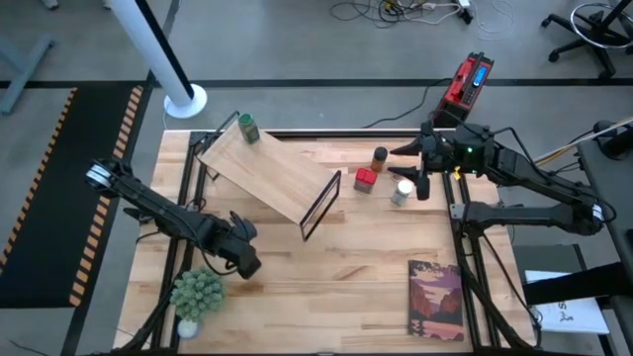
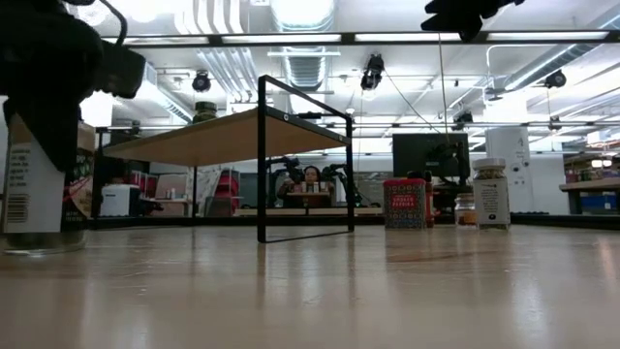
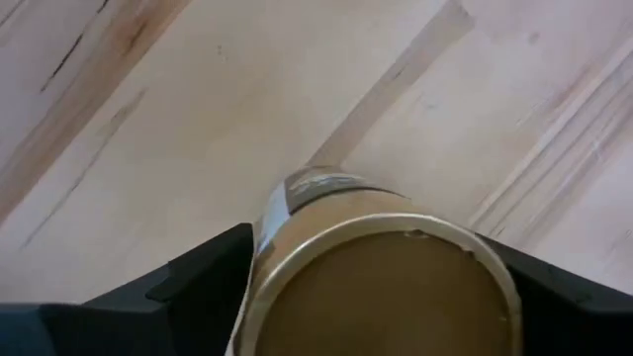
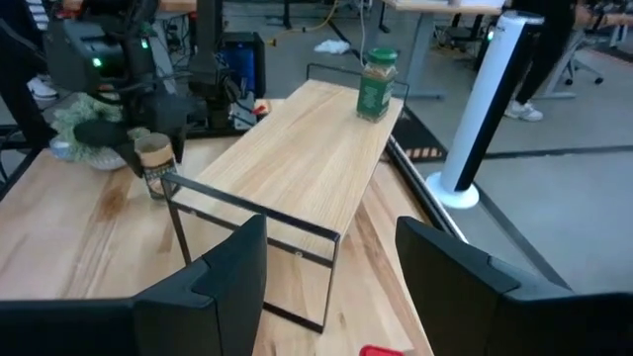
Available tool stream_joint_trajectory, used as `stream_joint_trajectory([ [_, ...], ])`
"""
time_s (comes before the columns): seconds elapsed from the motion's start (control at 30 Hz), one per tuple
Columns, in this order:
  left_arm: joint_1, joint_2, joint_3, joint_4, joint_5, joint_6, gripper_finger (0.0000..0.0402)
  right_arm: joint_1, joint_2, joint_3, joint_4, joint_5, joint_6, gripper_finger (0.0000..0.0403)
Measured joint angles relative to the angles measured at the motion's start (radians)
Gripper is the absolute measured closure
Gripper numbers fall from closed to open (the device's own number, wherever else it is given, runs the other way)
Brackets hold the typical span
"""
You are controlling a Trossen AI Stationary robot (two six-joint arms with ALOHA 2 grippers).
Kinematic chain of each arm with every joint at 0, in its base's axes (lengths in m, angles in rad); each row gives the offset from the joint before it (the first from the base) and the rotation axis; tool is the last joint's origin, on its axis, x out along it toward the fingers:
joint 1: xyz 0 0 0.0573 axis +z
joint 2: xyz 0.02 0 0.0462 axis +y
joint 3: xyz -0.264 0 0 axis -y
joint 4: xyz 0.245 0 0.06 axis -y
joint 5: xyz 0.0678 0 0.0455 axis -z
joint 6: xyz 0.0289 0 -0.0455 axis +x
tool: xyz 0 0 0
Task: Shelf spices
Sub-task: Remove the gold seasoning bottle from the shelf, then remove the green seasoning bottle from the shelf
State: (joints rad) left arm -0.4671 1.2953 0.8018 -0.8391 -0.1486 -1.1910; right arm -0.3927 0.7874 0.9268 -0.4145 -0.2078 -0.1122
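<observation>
Standing upright on the counter (image 1: 326, 267) near the potted plant (image 1: 197, 293), your tan-topped jar (image 3: 381, 272) sits between the left gripper's (image 1: 240, 259) spread fingers (image 3: 203, 282). On the shelf (image 1: 272, 170) the green-lidded jar (image 1: 246, 128) stands at the far end. Beside the shelf's black frame (image 1: 321, 205) you have the red tin (image 1: 365, 180), a brown jar (image 1: 379, 156) and a white-lidded jar (image 1: 402, 192). Your right gripper (image 1: 419, 168) hovers above these, fingers (image 4: 232, 267) parted, holding nothing.
</observation>
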Motion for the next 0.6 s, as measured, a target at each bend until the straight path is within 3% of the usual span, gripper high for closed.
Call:
stream_joint_trajectory([
  [0.2,0.0,0.007,0.053,-0.091,-0.013,0.007,0.0062,0.0,0.026,0.0,0.003,0.0,-0.001,0.0201],
  [0.4,0.0,0.007,0.181,-0.255,-0.031,0.014,0.0065,0.0,0.034,0.0,0.006,0.0,-0.007,0.0201],
  [0.6,0.006,0.007,0.352,-0.432,-0.167,0.065,0.0081,0.0,0.032,0.0,0.008,0.0,-0.007,0.0201],
])
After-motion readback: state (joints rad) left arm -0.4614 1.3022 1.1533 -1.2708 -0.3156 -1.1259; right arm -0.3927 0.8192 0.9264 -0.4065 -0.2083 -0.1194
